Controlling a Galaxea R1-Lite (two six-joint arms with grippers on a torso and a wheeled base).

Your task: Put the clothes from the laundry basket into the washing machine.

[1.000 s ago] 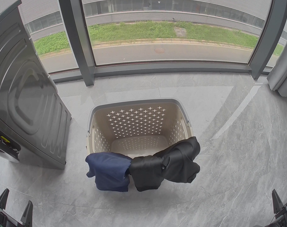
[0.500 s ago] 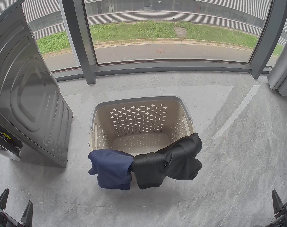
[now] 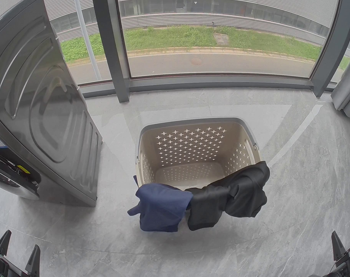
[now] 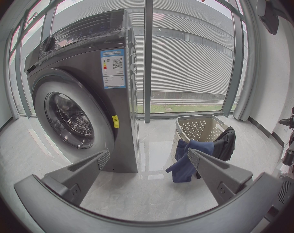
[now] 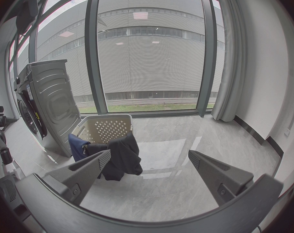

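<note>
What you can't see
Your washing machine point(image 3: 40, 108) is cropped at 9 o'clock; draped clothes point(image 3: 205, 208) hide the near wall of the laundry basket point(image 3: 198, 151).

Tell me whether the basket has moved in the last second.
No. The basket, washer and window post all slid right together in the head view, so the camera moved, not the basket.

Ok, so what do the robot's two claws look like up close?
The left claw and right claw look alike. Each has two dark grey, wedge-shaped fingers that taper to a point, with a small cross-hatched grip pad on the inner face near the tip and a round hole near the base. The fingers sit on a wide, curved grey bar.
</note>
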